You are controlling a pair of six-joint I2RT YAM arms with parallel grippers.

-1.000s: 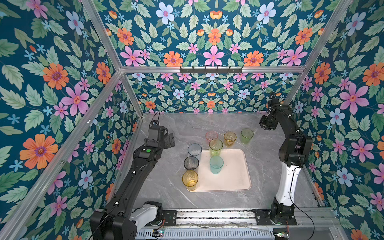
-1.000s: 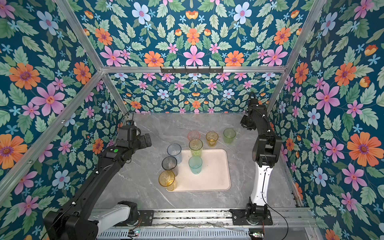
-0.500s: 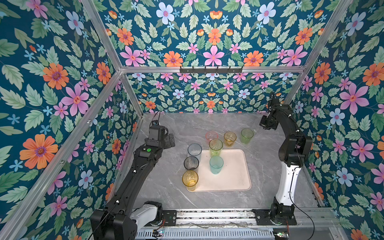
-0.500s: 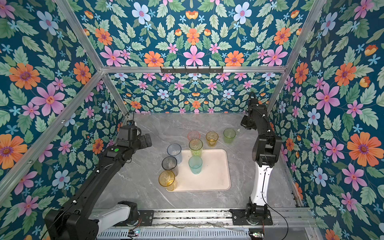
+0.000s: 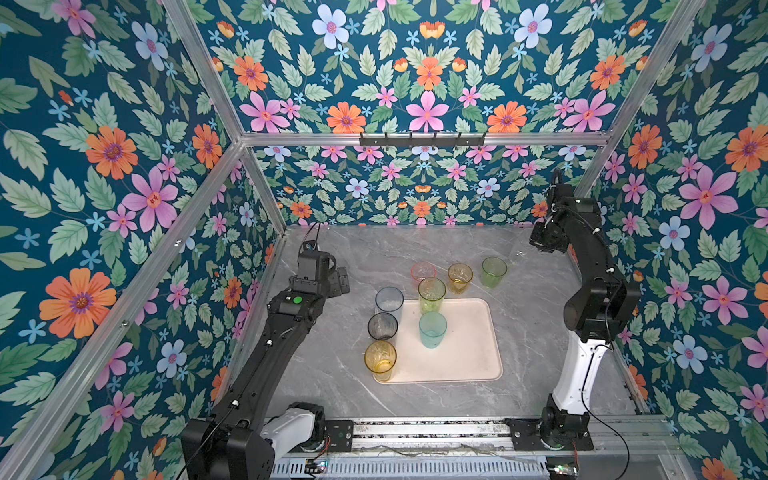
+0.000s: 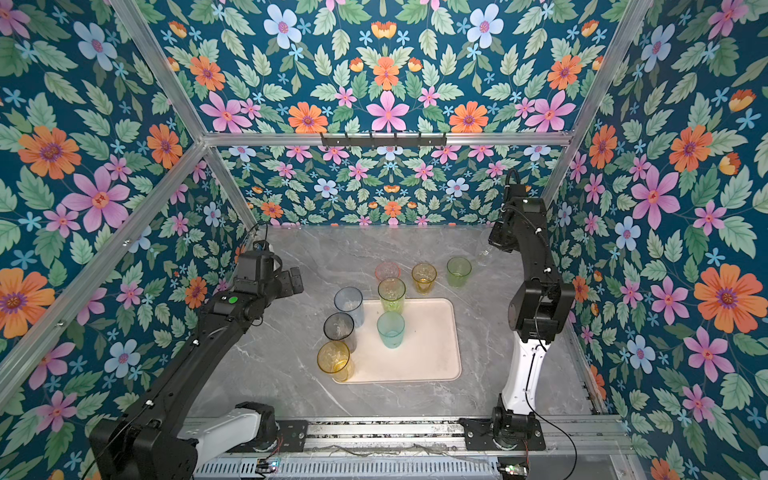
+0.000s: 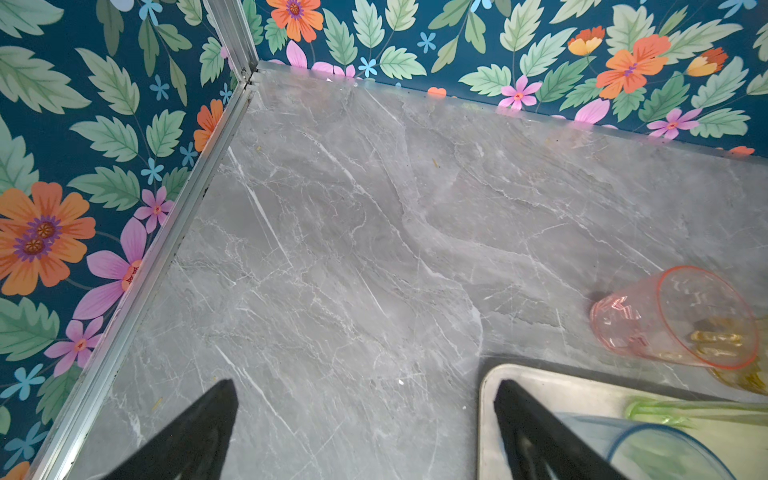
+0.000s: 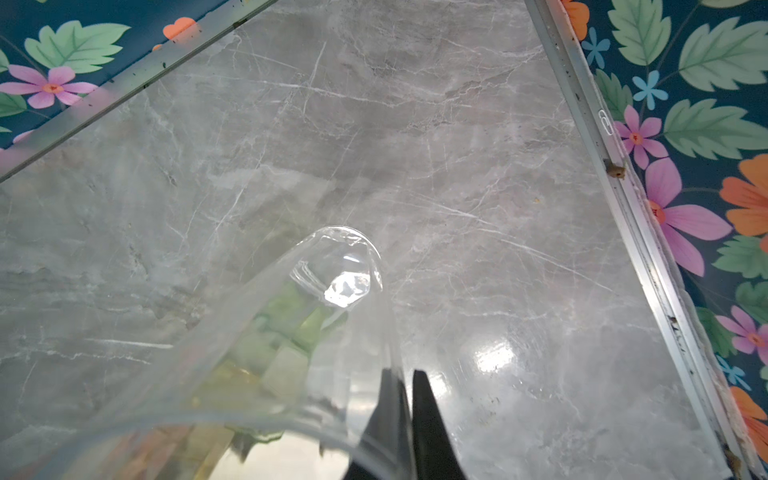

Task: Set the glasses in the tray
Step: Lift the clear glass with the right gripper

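Clear glass [image 8: 332, 266] pinched at wall by right gripper [image 8: 405, 376], back-right, well apart from tray [image 5: 469, 357]. Left gripper [image 7: 365, 386] spread wide, empty. Teal glass [image 5: 432, 330] & 4 more on/at tray's left part; pink glass [image 5: 423, 272], short amber glass [image 5: 460, 277], green glass [image 5: 493, 272] left outside behind it

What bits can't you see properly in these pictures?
The clear glass: almost vanishes against the grey table in both top views.
The right gripper: its tips hide behind its own wrist in both top views.
The blue glass: cut off by the left wrist view's edge.
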